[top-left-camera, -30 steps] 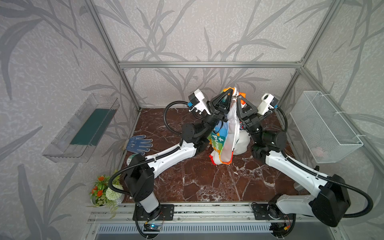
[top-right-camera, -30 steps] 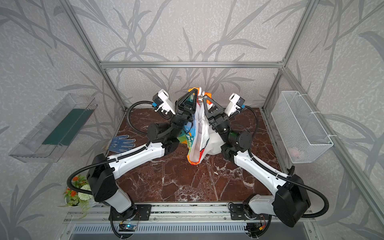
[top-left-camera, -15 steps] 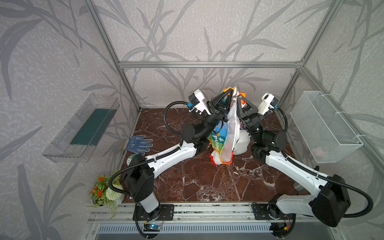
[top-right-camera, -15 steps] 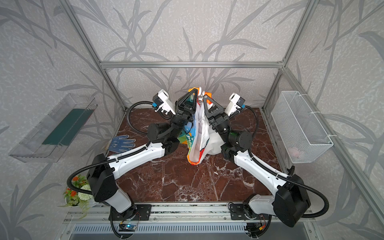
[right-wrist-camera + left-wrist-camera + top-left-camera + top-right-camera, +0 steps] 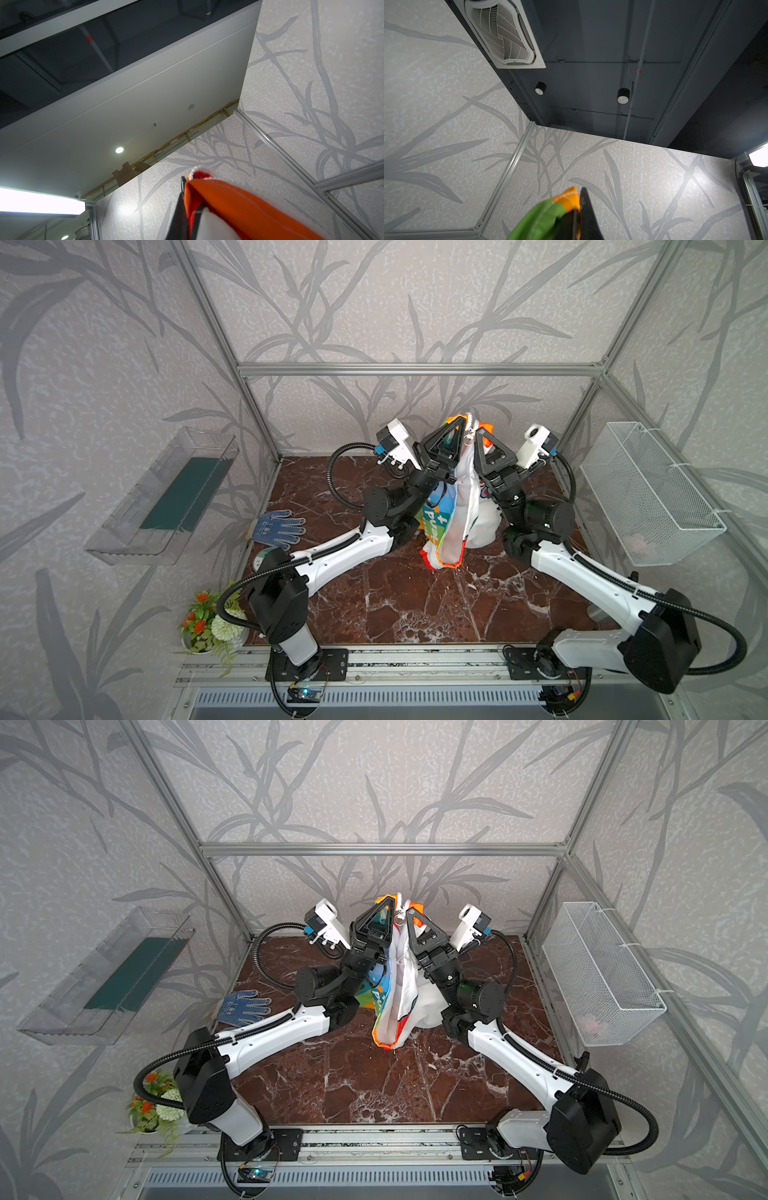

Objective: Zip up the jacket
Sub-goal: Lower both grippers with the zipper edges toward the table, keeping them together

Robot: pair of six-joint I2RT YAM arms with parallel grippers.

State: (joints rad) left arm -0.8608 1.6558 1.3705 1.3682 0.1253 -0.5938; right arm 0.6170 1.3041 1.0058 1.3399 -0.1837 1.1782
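Observation:
The jacket [image 5: 451, 514] [image 5: 399, 986] hangs upright in both top views; its brightly printed outside and white lining show, and its lower end hangs above the marble table [image 5: 395, 605]. Both arms reach up and pinch its top from opposite sides. My left gripper [image 5: 457, 425] [image 5: 388, 900] is shut on the orange and green edge [image 5: 550, 212]. My right gripper [image 5: 478, 434] [image 5: 409, 912] is shut on the orange and red edge [image 5: 228, 199]. The white zipper [image 5: 468, 429] runs up between the two grippers, with its metal pull [image 5: 400, 920] hanging just below the fingertips.
A blue dotted glove [image 5: 278, 526] lies at the table's left edge, beside a round disc [image 5: 262, 560]. A white wire basket [image 5: 648, 493] hangs on the right wall and a clear tray [image 5: 166, 493] on the left wall. Artificial flowers [image 5: 208, 622] stand at the front left.

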